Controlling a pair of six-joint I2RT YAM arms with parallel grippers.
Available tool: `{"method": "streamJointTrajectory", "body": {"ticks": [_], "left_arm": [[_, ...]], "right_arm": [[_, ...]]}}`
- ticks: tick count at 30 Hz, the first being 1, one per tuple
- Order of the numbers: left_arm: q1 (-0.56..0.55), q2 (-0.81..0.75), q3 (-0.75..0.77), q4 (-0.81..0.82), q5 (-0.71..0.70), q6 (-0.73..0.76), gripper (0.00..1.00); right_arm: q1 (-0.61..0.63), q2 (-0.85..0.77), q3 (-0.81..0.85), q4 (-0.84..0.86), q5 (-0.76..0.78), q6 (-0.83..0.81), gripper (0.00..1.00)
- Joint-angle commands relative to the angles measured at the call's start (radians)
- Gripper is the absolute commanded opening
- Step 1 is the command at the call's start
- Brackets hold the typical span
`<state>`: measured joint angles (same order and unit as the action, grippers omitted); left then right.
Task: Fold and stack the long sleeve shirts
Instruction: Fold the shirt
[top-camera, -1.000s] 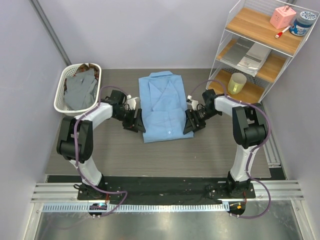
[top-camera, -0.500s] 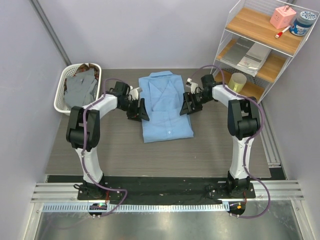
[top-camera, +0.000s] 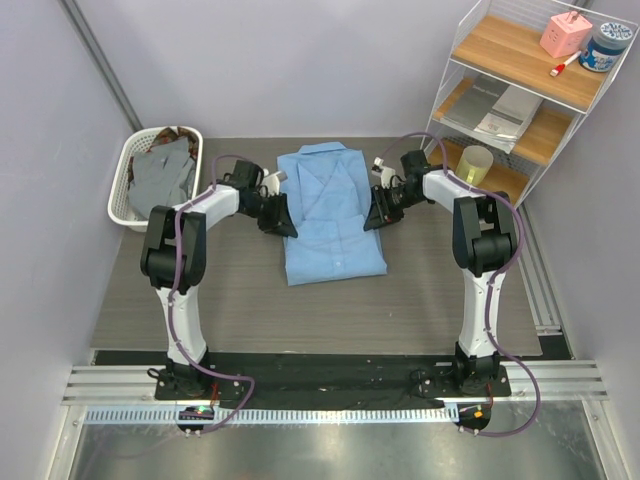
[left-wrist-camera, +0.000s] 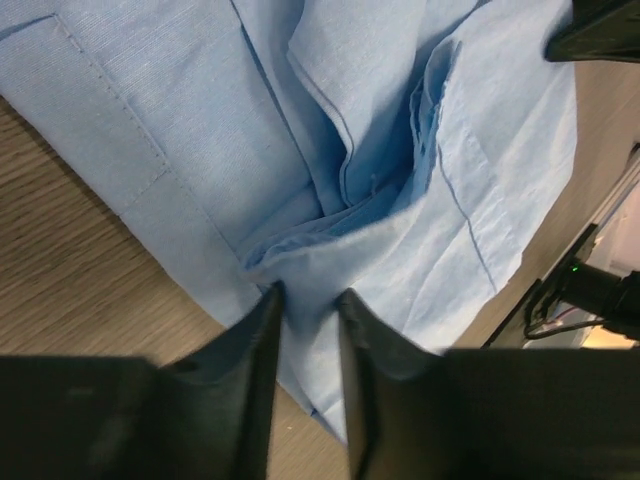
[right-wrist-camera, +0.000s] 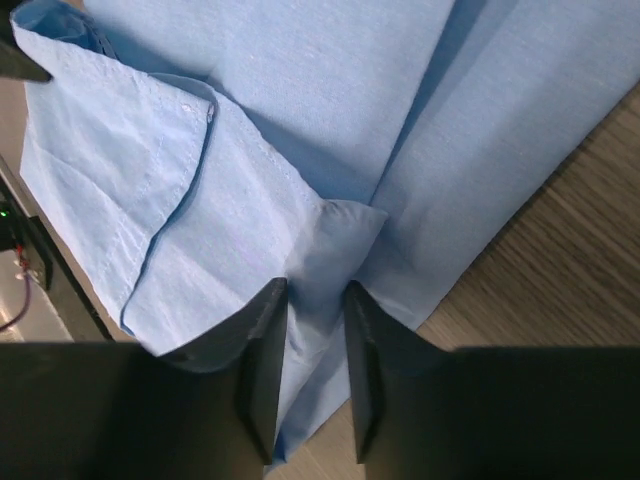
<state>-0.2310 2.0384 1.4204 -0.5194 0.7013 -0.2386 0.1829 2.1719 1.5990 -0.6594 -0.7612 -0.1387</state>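
STEP: folding a collared light blue cloth shirt (top-camera: 335, 240), flat mid-table | GRIP: left gripper (left-wrist-camera: 308, 300) and right gripper (right-wrist-camera: 316, 295) each pinch one side edge | NEXT: probably an even, joint lift | FAR-LEFT CORNER: grey shirt (top-camera: 165, 178) waits in white basket (top-camera: 119, 180)

Your left pincer (top-camera: 281, 216) now sits farther up the left edge of the light blue collared cloth shirt (top-camera: 330, 225) than a second ago. It has slid from beside the lower half to beside the chest. Your right pincer (top-camera: 377, 209) has made the mirror move up the right edge. Both arms now reach farther out from their bases. Both pincers stood wide apart earlier and have since narrowed. The left fingers (left-wrist-camera: 262, 335) and the right fingers (right-wrist-camera: 264, 350) each now pinch a raised fold of the shirt's edge, so the cloth bunches where it lay flat.
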Motion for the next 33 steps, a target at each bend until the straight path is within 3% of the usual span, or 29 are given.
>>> {"method": "streamJointTrajectory", "body": {"ticks": [1,3,6,13,28,33], "left_arm": [[-0.002,-0.017,0.028,0.058,0.023,-0.004,0.2],[-0.001,-0.033,0.02,0.07,0.018,0.002,0.08],[-0.001,-0.066,0.014,0.075,0.009,0.019,0.0],[-0.001,-0.144,0.006,0.11,-0.042,0.107,0.0],[-0.002,0.068,0.156,0.024,-0.221,0.113,0.04],[-0.002,0.088,0.164,-0.001,-0.23,0.128,0.13]], "right_arm": [[0.001,-0.014,0.039,0.027,-0.03,0.002,0.26],[0.0,-0.032,0.036,0.03,-0.032,-0.007,0.15],[-0.003,-0.069,0.029,0.05,-0.04,-0.021,0.01],[-0.033,-0.132,0.013,0.136,-0.061,-0.032,0.01],[-0.037,0.045,0.095,0.225,0.055,-0.006,0.01],[-0.037,0.06,0.076,0.219,0.079,-0.009,0.01]]}}
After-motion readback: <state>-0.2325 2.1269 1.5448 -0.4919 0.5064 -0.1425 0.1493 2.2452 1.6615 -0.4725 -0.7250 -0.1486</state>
